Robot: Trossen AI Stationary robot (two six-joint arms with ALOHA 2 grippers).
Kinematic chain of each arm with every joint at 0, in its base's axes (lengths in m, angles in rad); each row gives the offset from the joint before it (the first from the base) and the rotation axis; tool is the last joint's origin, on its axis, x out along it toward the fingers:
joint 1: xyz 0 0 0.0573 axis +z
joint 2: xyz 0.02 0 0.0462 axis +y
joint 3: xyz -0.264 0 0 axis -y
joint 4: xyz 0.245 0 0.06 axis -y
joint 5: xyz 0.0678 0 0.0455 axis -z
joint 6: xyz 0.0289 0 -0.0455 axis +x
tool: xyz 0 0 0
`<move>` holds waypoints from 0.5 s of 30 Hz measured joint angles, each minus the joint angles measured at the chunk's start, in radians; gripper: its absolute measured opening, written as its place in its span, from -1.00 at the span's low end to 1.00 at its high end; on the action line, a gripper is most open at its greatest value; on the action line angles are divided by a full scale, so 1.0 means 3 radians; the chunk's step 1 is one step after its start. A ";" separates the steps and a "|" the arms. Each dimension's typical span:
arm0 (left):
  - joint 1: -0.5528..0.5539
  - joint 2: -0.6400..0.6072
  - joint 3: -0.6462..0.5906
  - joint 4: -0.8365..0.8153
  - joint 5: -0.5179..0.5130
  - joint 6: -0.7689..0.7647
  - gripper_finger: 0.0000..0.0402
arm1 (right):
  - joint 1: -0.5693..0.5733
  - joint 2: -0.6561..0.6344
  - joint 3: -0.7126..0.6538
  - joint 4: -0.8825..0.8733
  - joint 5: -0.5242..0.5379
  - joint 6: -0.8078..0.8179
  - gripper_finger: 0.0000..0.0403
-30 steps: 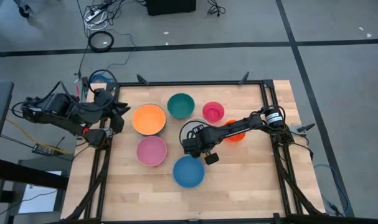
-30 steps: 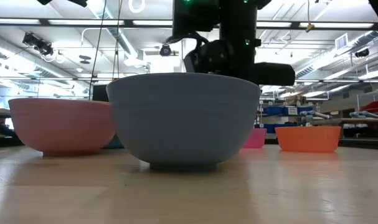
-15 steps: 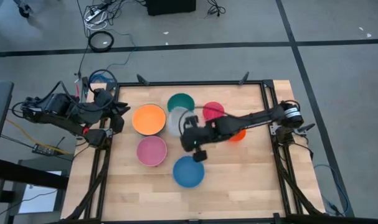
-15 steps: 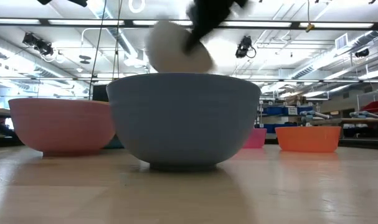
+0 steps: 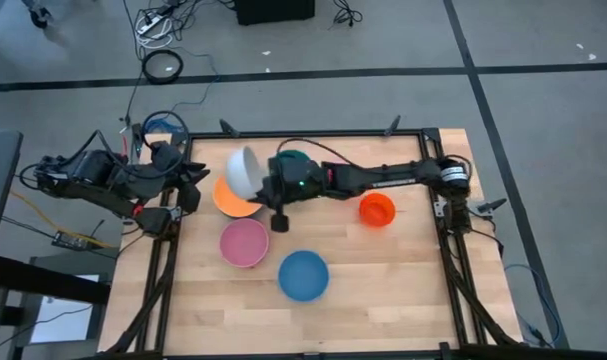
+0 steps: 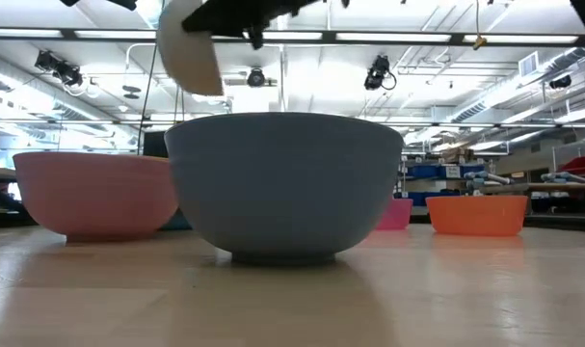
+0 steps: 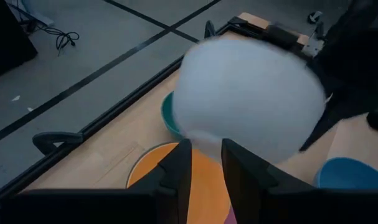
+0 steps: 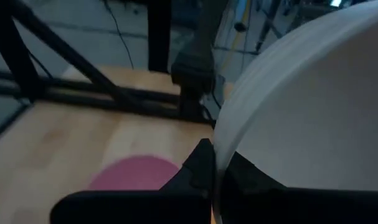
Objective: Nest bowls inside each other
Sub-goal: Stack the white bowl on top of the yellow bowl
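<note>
At the left edge of the high view, the left tool (image 5: 188, 185) is waiting beside the worktop (image 5: 403, 300), its fingers slightly apart and holding nothing. Moving right, the orange bowl (image 5: 228, 200) is sitting left of centre with the pink bowl (image 5: 244, 242) below it. The right tool (image 5: 268, 185) is clamped on the white bowl's (image 5: 243, 170) rim, holding it tilted in the air above the orange one. The blue bowl (image 5: 303, 276) is lying lower centre, the red-orange bowl (image 5: 376, 210) right of centre.
</note>
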 joint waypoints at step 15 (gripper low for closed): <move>-0.0001 0.0000 0.0000 0.0065 0.0002 0.0024 -0.52 | -0.0107 0.0440 -0.0003 0.0221 -0.0008 0.0163 -1.00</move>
